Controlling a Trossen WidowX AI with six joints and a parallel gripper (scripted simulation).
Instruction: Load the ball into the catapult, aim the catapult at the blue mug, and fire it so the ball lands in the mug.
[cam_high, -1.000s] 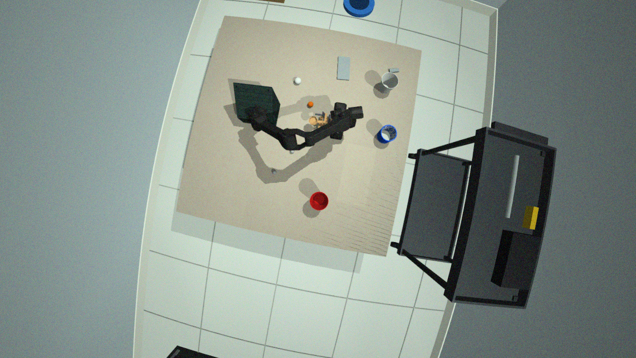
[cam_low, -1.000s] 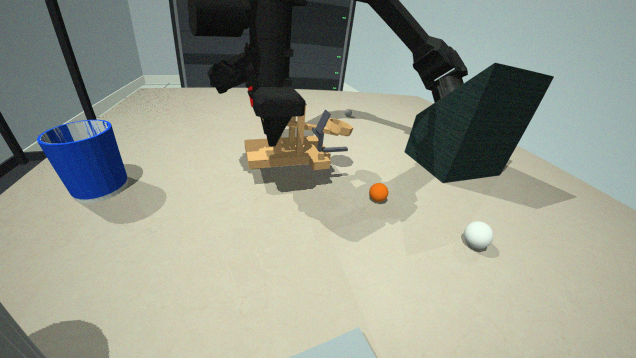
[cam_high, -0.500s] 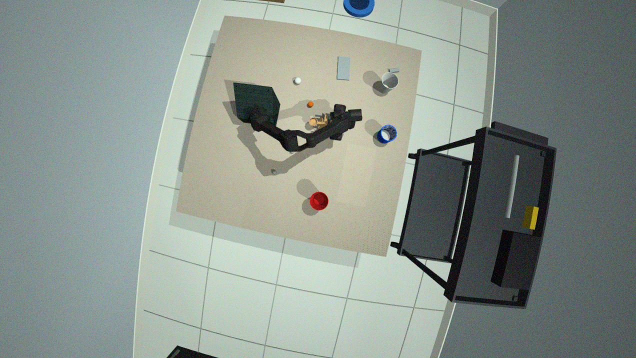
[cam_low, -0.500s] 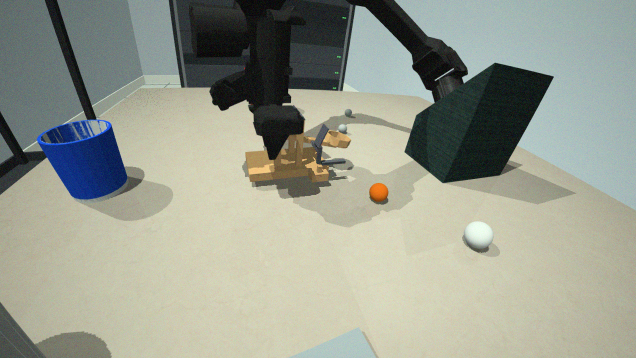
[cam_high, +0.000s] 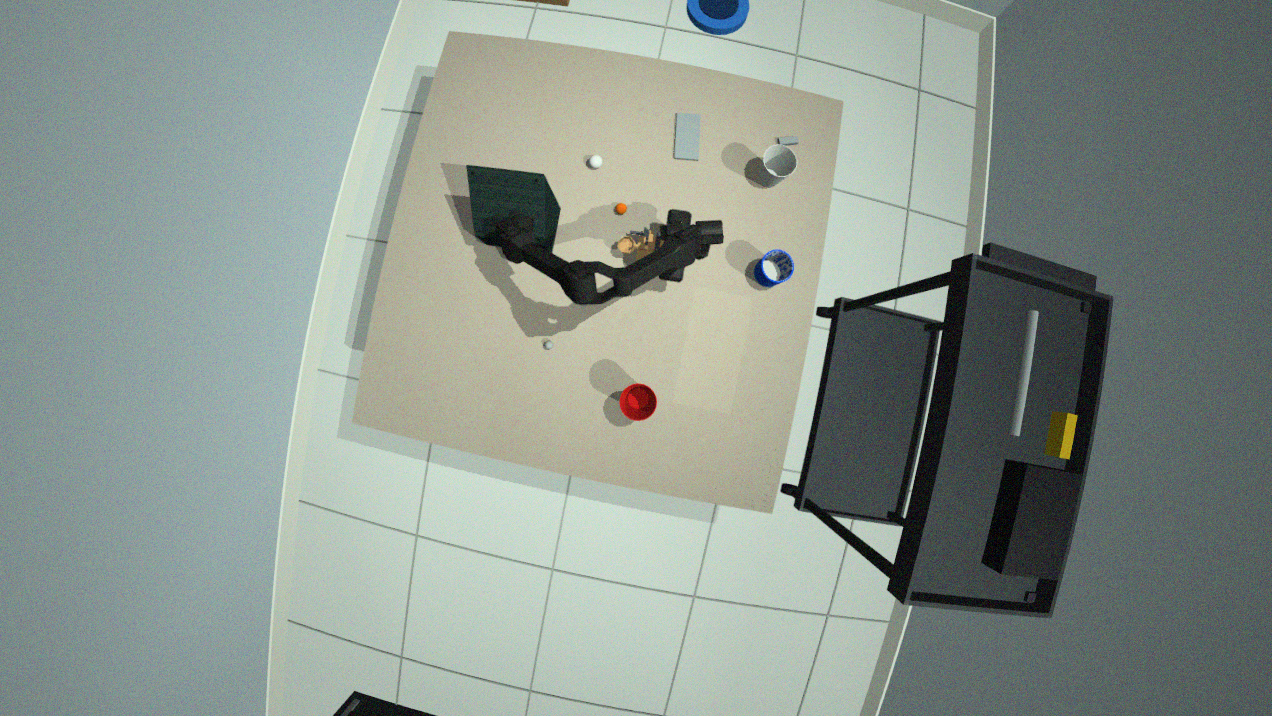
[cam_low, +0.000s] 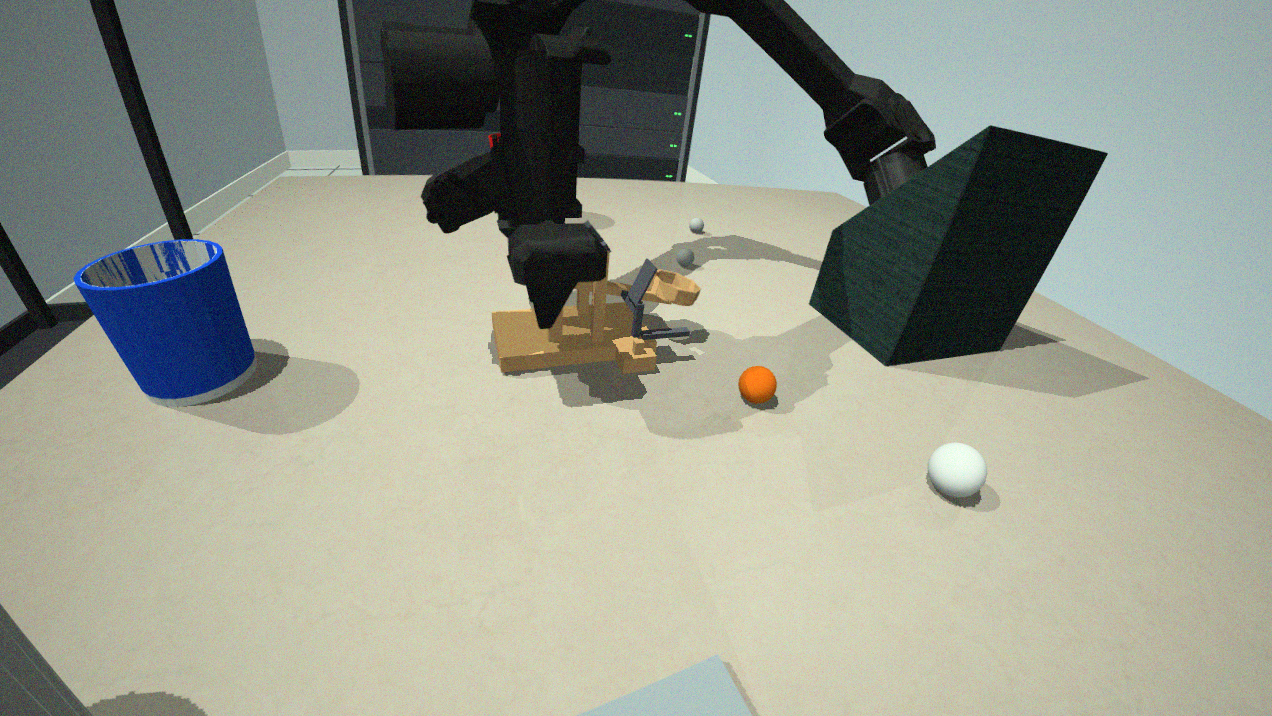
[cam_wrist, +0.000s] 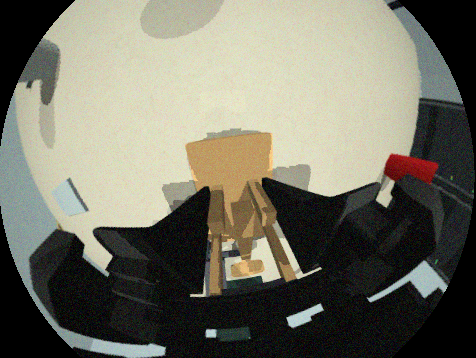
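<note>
The wooden catapult has its cup end toward the dark green block and its flat base end roughly toward the blue mug. My gripper is shut on its uprights; the far finger is hidden in the exterior view. Whether the base touches the table is unclear. I see no ball in the cup. The blue mug stands upright beyond the base end. An orange ball, a larger white ball and two small grey balls lie on the table.
The dark green block stands at my arm's base. A red mug, a whitish cup and a flat grey plate are also on the table. A black cart stands beside it.
</note>
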